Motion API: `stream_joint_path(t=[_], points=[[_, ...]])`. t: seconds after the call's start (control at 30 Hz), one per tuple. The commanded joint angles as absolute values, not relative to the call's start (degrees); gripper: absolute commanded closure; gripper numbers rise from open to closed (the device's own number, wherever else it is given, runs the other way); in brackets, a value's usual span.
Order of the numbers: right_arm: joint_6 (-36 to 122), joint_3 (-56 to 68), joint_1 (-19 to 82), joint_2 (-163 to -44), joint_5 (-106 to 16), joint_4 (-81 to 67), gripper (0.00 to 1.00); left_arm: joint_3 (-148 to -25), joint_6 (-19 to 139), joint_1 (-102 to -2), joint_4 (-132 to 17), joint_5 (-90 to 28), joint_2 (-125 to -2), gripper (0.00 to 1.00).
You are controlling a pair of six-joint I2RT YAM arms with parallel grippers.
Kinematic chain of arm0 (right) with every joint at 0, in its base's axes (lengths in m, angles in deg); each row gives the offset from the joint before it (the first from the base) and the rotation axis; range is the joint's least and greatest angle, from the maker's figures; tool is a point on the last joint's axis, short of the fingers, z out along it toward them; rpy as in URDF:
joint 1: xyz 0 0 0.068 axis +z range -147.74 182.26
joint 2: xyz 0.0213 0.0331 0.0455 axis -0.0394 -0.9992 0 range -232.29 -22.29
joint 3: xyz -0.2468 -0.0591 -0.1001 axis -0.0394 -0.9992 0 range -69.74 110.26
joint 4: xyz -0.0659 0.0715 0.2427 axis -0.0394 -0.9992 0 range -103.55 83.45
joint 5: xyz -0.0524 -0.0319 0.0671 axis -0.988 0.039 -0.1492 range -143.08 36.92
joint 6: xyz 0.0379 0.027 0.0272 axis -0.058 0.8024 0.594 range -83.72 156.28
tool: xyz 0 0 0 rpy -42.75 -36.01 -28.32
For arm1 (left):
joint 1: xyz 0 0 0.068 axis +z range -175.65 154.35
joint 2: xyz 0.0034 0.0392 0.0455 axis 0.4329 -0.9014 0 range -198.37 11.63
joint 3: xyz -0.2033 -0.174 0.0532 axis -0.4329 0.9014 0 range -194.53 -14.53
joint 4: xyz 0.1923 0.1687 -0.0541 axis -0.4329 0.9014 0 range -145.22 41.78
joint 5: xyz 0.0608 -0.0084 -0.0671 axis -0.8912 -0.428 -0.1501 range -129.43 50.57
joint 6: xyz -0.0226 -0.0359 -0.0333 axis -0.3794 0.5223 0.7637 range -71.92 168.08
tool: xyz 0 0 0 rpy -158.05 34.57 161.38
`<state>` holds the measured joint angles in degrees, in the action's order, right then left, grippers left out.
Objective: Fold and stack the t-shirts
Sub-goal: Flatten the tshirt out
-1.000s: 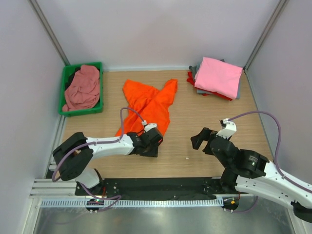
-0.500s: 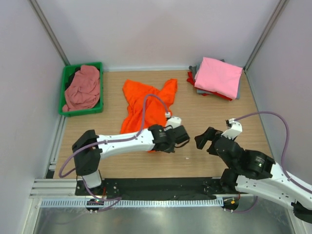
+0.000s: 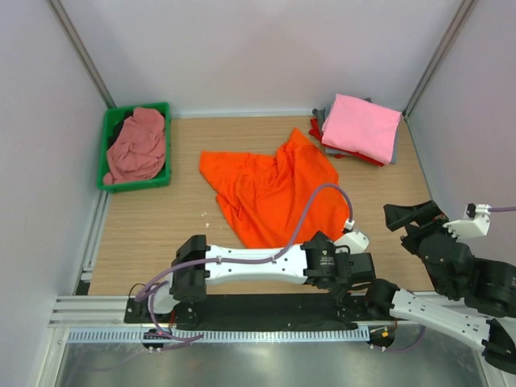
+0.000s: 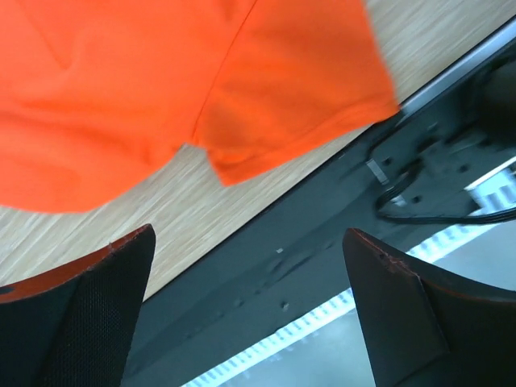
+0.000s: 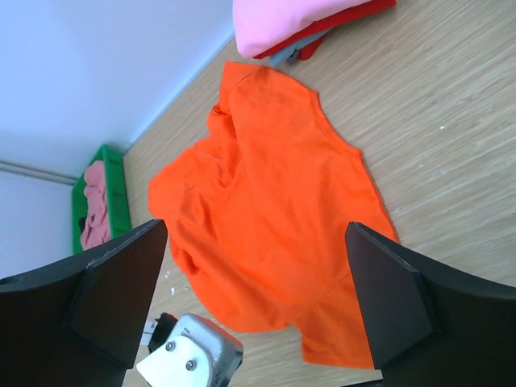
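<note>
The orange t-shirt [image 3: 274, 193] lies spread out and rumpled in the middle of the table, its near hem towards the front edge. My left gripper [image 3: 363, 266] reaches far right along the front edge, just past the shirt's near right corner. In the left wrist view it [image 4: 248, 234] is open and holds nothing, with the orange hem [image 4: 282, 129] beyond its tips. My right gripper [image 3: 407, 219] hangs open to the right of the shirt and faces it [image 5: 266, 201]. Folded t-shirts are stacked at the back right, a pink one [image 3: 361, 127] on top.
A green bin [image 3: 165, 149] at the back left holds a crumpled dusty-pink t-shirt [image 3: 137, 145]. The black base rail [image 4: 266, 266] runs along the front edge under my left gripper. Walls close in the table on three sides.
My left gripper dragged the orange shirt's corner to the right, spreading the cloth wide, then opened and let it go. The right arm drew back to the right.
</note>
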<state>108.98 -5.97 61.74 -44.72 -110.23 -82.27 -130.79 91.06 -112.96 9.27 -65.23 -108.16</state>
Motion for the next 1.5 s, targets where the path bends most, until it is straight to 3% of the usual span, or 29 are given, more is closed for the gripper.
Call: stream_joint_path(t=[0.0,0.37,0.6,0.83,1.13,1.43,1.47], points=[[108.02,-9.16,61.94,-45.14,-111.10,-84.70,0.00,-128.71,90.62,-112.67,13.60,-68.42,-102.12,0.00],[101.49,-13.93,61.94,-71.31,-98.18,-67.82,0.00,-88.47,95.27,-91.51,0.61,-65.01,-64.10,0.03],[98.16,-22.45,61.76,-81.43,-87.64,-53.86,0.00,-67.19,94.67,-70.67,-11.43,-57.46,-51.57,0.13],[99.38,-27.63,61.50,-85.22,-85.34,-49.54,0.00,-62.17,93.87,-59.33,-24.51,-50.51,-60.50,0.18],[98.07,-34.76,58.51,-84.33,-78.74,-40.83,0.00,-62.34,95.71,-58.00,-36.66,-48.48,-76.78,0.29],[96.39,-35.90,58.51,-84.52,-77.95,-38.89,0.00,-65.41,95.89,-57.91,-42.12,-49.36,-84.08,0.53],[96.31,-36.17,58.51,-84.43,-77.87,-38.81,0.00,-65.85,95.63,-57.91,-42.47,-49.36,-84.52,0.71]])
